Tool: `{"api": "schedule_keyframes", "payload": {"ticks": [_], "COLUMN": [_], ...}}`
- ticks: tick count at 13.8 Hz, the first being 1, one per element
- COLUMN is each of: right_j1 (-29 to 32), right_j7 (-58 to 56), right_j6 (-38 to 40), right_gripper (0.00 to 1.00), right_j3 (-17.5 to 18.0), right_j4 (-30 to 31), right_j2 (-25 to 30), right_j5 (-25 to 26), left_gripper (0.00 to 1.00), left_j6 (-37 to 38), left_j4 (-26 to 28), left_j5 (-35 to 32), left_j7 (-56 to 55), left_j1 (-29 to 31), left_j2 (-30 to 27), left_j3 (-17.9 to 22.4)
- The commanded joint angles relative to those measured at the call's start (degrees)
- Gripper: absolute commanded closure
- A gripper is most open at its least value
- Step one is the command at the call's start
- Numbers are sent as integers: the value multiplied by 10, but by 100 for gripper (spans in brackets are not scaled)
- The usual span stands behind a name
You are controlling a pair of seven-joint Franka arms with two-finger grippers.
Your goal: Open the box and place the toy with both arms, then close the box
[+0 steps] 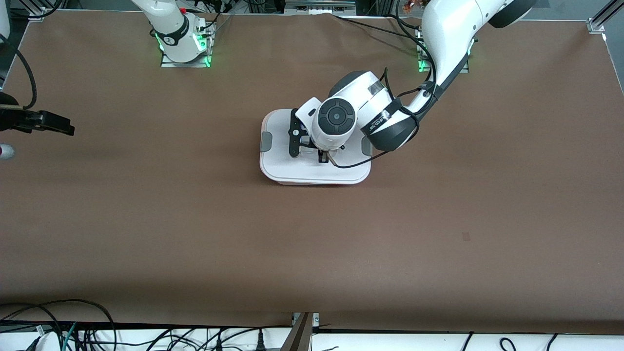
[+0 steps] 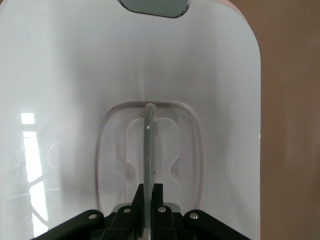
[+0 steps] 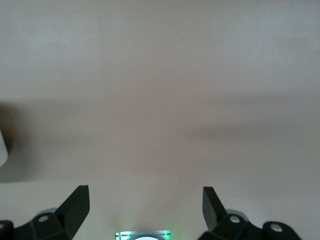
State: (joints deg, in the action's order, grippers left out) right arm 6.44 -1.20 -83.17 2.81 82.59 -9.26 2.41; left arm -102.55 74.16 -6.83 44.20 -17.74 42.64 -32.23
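Front view: left hand hides the box handle.

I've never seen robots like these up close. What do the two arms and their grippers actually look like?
Both arms are smooth, rounded white shells. The left arm has dark grey joint sections, a round grey end cap, a lettered band and black cables clipped alongside. The right arm wears a black ring; green lights glow at its base. The left gripper and the right gripper are black, with two fingers and silver screws.

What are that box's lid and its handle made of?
Lid: looks like glossy white plastic, since it mirrors bright window light. Handle: seems clear, slightly frosted plastic, the lid showing through it. The left end effector is shut on it.
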Motion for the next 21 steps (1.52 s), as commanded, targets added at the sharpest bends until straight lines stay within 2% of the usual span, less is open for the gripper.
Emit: {"api": "schedule_keyframes", "payload": {"ticks": [1, 6, 11, 14, 16, 21], "right_j1": [-1, -1, -15, -17, -18, -19], "right_j7": [-15, -51, -68, -64, -58, -57], "right_j6": [-10, 19, 20, 23, 23, 16], "right_gripper": [0, 0, 0, 0, 0, 0], "right_j3": [-19, -22, -61, -61, -60, -55], "right_j4": [33, 35, 35, 30, 29, 28], "right_j2": [44, 63, 65, 57, 46, 36], "right_j5": [-19, -15, -17, -19, -23, -43], "left_gripper": [100, 100, 100, 100, 100, 100], "left_j6": [18, -11, -6, -11, -10, -7], "left_j4": [-9, -9, -8, -8, -8, -7], "left_j5": [-16, -19, -24, -25, -49, -48], "left_j7": [10, 0, -33, -27, -20, -13], "left_j1": [-7, -16, -35, -34, -31, -28], "left_j2": [8, 14, 10, 14, 14, 12], "left_j3": [5, 5, 5, 6, 9, 9]}}
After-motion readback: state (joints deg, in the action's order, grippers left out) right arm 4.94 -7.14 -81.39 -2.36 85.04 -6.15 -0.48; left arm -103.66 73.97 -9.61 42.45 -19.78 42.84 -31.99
